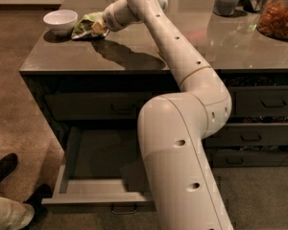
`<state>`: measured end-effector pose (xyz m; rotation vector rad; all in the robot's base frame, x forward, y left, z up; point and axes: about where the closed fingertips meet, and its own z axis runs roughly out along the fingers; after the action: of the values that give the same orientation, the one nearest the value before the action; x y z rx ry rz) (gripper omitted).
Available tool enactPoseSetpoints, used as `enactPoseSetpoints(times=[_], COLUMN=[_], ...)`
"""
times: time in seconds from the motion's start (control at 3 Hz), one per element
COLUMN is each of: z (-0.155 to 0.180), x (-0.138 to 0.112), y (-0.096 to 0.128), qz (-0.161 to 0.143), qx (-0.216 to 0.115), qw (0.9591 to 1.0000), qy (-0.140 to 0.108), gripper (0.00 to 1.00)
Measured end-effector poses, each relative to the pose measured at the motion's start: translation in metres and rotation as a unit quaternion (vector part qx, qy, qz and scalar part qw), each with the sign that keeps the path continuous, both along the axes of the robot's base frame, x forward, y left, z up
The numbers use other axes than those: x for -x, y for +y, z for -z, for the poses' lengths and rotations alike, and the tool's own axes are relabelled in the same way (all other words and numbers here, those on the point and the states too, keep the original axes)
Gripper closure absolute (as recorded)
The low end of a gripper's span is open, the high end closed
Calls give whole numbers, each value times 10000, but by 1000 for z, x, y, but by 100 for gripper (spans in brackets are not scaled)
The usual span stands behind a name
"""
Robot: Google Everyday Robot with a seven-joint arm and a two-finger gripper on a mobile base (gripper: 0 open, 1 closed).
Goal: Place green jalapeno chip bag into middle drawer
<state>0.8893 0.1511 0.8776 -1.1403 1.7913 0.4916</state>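
My gripper (99, 27) sits at the green jalapeno chip bag (85, 25) on the countertop (134, 54), beside the white bowl (60, 21); whether it grips, I cannot tell. The middle drawer (89, 196) is pulled open below to receive the bag.

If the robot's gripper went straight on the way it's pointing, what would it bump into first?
The gripper is over the counter, pointing left. It would meet the green jalapeno chip bag first, since it is already right at it. The white bowl looks next in line, though depth is hard to judge.
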Motion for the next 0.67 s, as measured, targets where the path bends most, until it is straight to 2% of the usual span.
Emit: enactPoseSetpoints(times=[0.33, 0.67], z=[-12, -25], x=[4, 16], y=[-17, -33], qz=[-65, -175], qx=[-144, -243], qw=[9997, 9989], qy=[-189, -365], gripper=[100, 100])
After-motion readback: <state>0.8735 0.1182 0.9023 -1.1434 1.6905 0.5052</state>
